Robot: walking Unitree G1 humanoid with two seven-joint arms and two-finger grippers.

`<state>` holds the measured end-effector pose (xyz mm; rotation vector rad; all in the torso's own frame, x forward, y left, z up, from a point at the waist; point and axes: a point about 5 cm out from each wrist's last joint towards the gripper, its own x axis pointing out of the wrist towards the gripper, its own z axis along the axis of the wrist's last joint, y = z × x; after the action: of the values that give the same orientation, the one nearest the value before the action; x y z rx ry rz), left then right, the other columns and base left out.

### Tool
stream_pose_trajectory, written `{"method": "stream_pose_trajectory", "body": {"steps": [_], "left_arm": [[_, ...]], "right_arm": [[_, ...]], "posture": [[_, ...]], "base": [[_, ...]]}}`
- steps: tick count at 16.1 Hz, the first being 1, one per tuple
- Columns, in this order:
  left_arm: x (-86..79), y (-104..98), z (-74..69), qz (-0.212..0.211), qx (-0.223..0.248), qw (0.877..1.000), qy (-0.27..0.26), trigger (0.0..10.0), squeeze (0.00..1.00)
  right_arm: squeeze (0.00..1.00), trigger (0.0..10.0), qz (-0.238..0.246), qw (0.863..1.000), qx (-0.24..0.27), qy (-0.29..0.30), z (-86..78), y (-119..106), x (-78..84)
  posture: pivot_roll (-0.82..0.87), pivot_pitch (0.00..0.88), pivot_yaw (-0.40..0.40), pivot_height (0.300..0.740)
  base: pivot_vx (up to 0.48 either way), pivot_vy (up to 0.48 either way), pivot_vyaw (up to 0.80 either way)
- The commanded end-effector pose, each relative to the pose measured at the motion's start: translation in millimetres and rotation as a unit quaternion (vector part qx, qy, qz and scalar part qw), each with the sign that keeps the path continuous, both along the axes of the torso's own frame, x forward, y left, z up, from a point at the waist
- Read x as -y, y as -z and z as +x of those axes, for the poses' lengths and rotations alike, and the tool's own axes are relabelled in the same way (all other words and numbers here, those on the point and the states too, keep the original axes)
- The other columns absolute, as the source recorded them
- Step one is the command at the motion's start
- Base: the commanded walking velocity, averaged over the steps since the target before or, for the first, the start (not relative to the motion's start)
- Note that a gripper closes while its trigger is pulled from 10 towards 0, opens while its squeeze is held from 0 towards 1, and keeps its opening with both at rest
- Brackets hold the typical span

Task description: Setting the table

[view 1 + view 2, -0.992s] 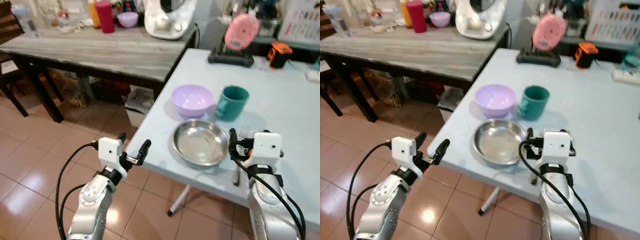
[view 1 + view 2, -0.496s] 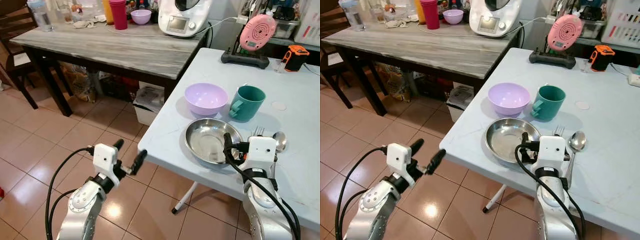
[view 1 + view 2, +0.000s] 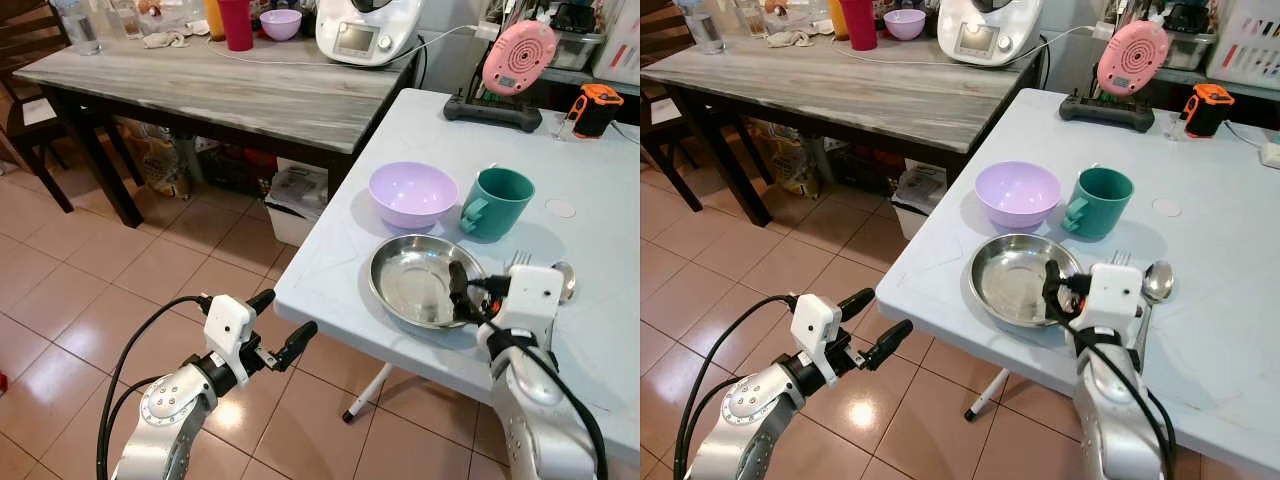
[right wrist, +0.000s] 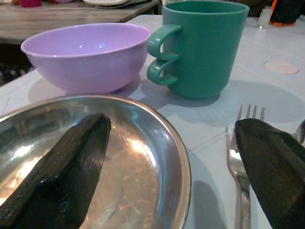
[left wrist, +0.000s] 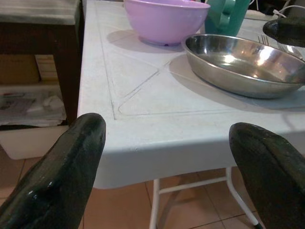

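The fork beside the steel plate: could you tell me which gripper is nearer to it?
Right. The right gripper straddles the steel plate's rim beside the fork; the left gripper hangs off the table edge.

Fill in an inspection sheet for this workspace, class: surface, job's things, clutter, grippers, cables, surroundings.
Surface: pale blue table, things grouped near its front left corner.
Job's things: steel plate; purple bowl and green mug behind it; fork and spoon right of the plate.
Clutter: pink fan, orange tape measure.
Grippers: left gripper open, off the table's corner above the floor; right gripper open, straddling the plate's right rim.
Cables: black leads looping along both arms.
Surroundings: wooden side table, tiled floor.
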<state>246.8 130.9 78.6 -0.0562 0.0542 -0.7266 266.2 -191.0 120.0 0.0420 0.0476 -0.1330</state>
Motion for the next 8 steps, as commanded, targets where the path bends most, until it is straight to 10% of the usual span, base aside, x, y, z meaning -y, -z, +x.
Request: {"method": "stream_pose_trajectory", "body": {"steps": [1,8], "left_arm": [[-0.6,-3.2,-0.7,0.004,0.006,1.0,0.01,10.0,0.0],[0.4,-9.3,3.7,0.016,0.028,0.999,0.033,10.0,0.0]], "right_arm": [[0.0,10.0,0.014,1.0,-0.012,0.001,1.4,2.2,3.5],[0.0,10.0,0.049,0.997,-0.051,-0.022,9.4,10.2,0.0]], "posture": [[-0.28,0.097,0.034,0.74],[-0.28,0.092,0.032,0.74]], "base": [[0.0,0.0,0.0],[0.0,0.0,0.0]]}}
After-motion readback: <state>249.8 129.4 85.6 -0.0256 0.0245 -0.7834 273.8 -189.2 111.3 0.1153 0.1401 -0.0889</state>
